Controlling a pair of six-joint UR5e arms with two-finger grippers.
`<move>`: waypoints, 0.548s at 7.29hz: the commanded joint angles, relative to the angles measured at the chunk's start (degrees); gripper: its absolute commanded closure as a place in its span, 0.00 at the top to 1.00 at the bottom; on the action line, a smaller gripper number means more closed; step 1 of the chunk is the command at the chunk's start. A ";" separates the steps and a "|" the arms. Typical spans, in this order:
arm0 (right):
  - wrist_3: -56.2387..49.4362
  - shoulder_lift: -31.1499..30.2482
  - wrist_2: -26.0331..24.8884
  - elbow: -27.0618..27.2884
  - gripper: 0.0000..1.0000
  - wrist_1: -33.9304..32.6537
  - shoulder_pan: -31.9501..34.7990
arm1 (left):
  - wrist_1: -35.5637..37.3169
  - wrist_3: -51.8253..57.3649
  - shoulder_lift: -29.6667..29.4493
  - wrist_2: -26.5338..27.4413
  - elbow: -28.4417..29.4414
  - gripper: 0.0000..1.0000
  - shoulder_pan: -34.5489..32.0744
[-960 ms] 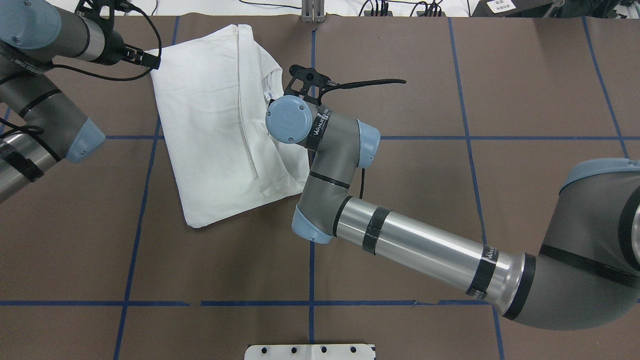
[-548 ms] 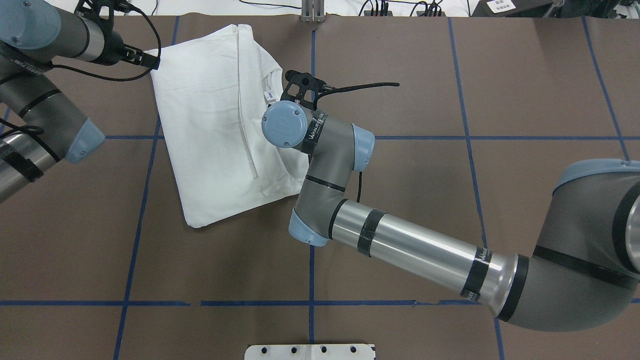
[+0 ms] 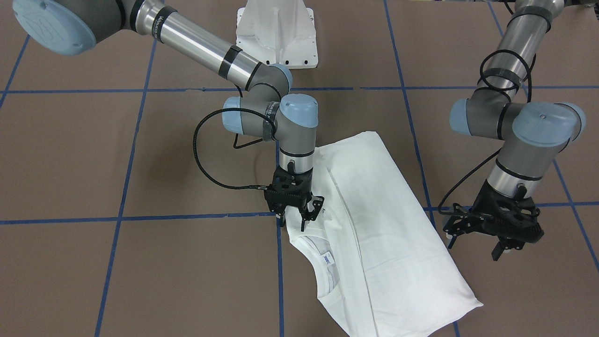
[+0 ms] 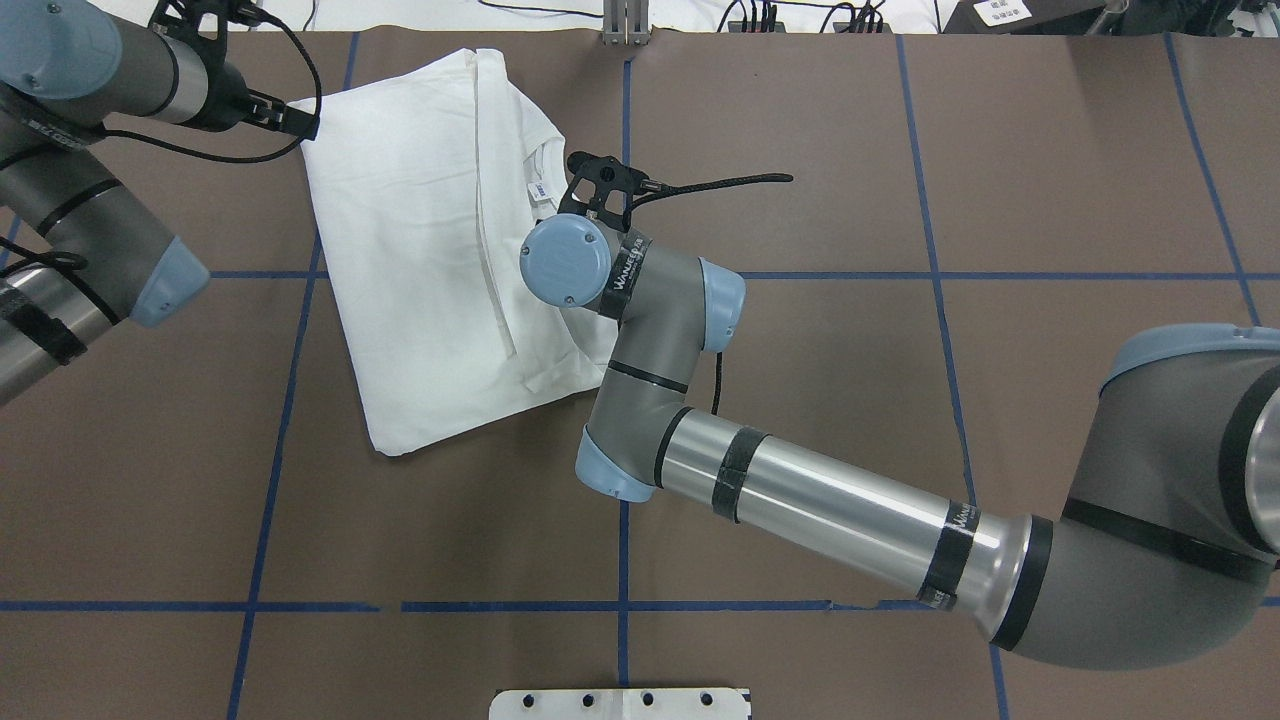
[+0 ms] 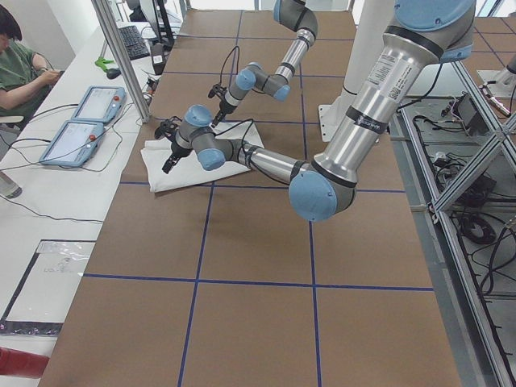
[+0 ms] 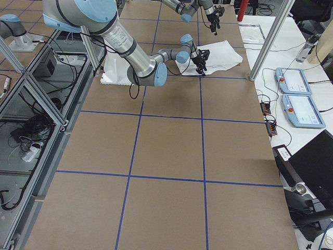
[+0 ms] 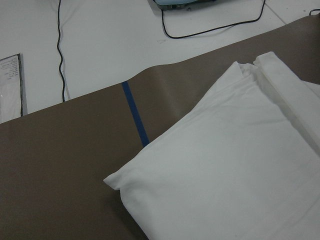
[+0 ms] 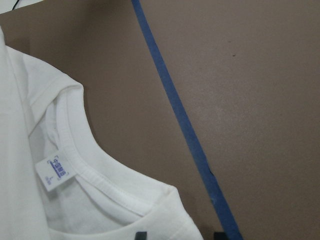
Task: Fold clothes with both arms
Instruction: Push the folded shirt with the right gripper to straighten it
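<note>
Overhead cam: the folded white long-sleeved cotton T-shirt (image 4: pixel 420 260) lies flat on the brown, blue-taped table (image 4: pixel 850 420), roughly 11 o'clock from centre. The black right gripper (image 3: pixel 294 219) is at the shirt's 3 o'clock edge by the small neck label (image 8: pixel 54 172), fingers spread across the shoulder edge. Farther back, the black left gripper (image 3: pixel 473 248) hangs spread and empty just off the 10 o'clock corner.

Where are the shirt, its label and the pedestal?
shirt (image 4: pixel 430 260), overhead view, middle of its body.
label (image 8: pixel 56 172), right wrist view, centre of tag.
pedestal (image 3: pixel 277 37), front-facing view, its front face.
</note>
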 commanded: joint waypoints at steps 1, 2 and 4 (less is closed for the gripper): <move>0.03 0.21 0.01 -0.01 0.00 -0.09 -0.07 | -0.15 0.00 0.46 -0.07 -0.04 1.00 0.00; -0.67 0.38 0.19 -0.01 0.00 -0.17 0.02 | -0.15 0.00 0.55 -0.07 -0.04 1.00 0.00; -1.20 0.38 0.45 2.08 0.00 -0.88 0.02 | -0.15 0.00 0.64 -0.07 -0.04 1.00 0.00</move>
